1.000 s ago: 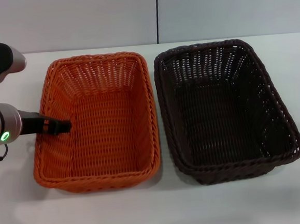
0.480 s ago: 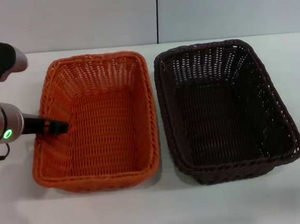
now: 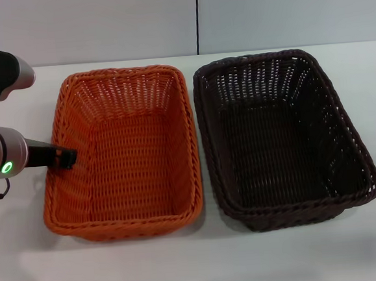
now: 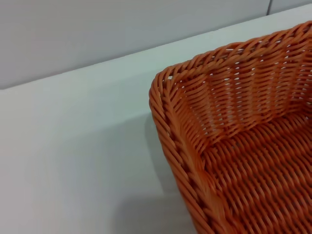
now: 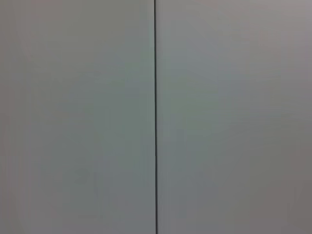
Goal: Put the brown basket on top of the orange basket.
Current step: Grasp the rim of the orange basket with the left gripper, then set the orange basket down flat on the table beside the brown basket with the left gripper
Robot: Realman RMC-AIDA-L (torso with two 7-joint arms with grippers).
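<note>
Left hand (image 3: 67, 157) sits at the orange basket's (image 3: 125, 152) left rim, mid-left of frame, grip state unreadable; brown basket (image 3: 282, 136) lies untouched at right on the surface (image 3: 198, 263), so watch you don't snag and drag the orange one.

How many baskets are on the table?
2. The orange basket sits on the robot's left side, with the left gripper at its outer rim. The brown basket sits right beside it, on the robot's right. None looks hidden.
</note>
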